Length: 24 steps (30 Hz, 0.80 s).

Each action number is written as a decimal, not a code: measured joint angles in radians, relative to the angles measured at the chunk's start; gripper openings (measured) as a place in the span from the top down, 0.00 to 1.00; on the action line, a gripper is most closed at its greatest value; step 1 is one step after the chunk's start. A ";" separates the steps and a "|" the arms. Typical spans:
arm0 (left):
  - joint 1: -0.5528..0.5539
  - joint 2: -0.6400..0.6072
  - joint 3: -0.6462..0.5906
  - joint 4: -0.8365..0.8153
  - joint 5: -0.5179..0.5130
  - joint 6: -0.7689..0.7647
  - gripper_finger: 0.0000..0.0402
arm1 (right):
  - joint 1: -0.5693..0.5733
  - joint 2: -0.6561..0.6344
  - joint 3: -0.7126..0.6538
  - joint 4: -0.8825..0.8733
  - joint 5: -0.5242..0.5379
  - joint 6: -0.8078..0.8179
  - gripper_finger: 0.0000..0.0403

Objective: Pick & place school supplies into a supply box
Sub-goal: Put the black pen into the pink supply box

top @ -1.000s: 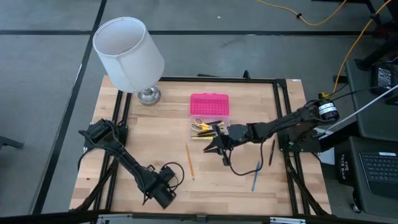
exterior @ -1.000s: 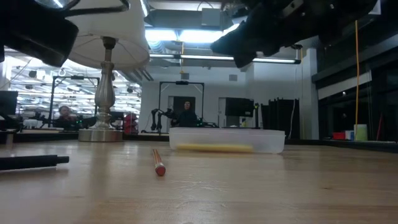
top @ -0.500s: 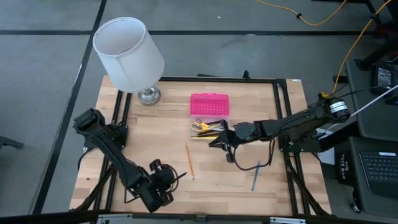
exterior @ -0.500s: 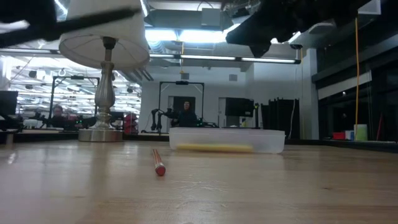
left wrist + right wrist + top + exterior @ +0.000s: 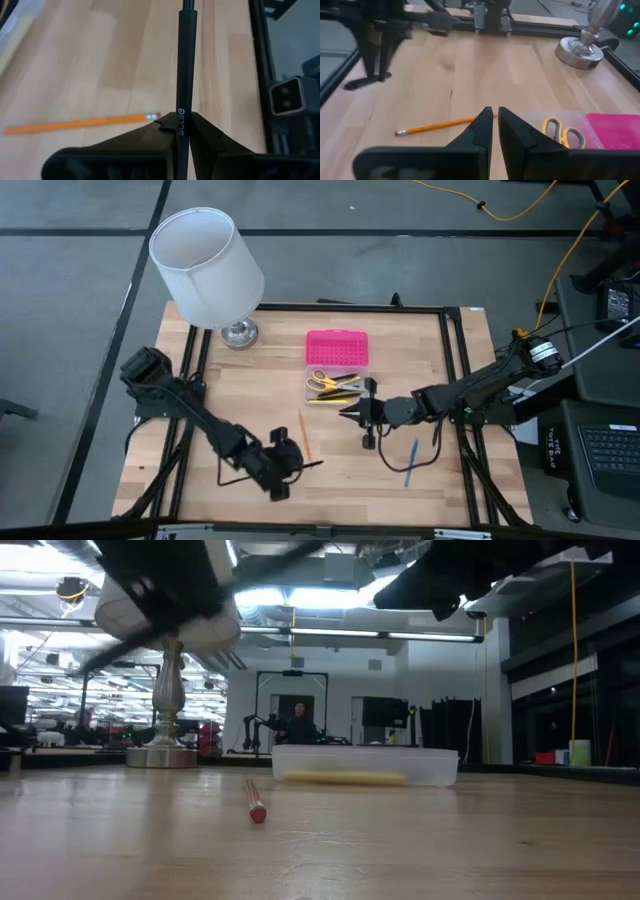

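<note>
Left claw (image 5: 183, 131) pinching a black pen (image 5: 186, 60), fingers pressed tight on the barrel; seen from above, low near the front of the tabletop (image 5: 250, 395), just beside the orange pencil (image 5: 304, 438), pen tip pointing toward the right side. Right claw (image 5: 495, 122) pressed nearly together, nothing visibly between the fingers; from above, hanging just off the front right corner of the supply box (image 5: 338, 373). Supply box near the tabletop middle, pink lid (image 5: 337, 346) folded back toward the far edge, yellow-handled scissors (image 5: 322, 378) and several pens inside the clear tray. Orange pencil lying flat, between the two claws, eraser end toward the front. Blue pen (image 5: 410, 462) on the tabletop ahead of the right arm, toward the front right; black cable looping beside it. White-shaded lamp (image 5: 207, 266) at the far left corner, metal base (image 5: 239, 333) on the wood, well apart from the box. Black frame rails (image 5: 456, 360) along the left, far and right edges. Bare wood between lamp and box and along the front edge. Low view: pencil (image 5: 255, 800) in the foreground, clear tray (image 5: 365, 765) behind it, a person seated far back in the room.
</note>
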 joint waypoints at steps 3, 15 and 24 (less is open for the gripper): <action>0.034 -0.015 -0.102 0.196 0.034 0.067 0.96 | 0.001 0.000 0.000 -0.033 0.000 -0.020 0.91; 0.210 -0.154 -0.303 0.515 0.167 0.362 0.96 | -0.048 0.000 0.000 -0.044 0.000 -0.097 0.91; 0.304 -0.221 -0.303 0.520 0.262 0.590 0.96 | -0.109 0.000 0.000 -0.046 -0.001 -0.019 0.91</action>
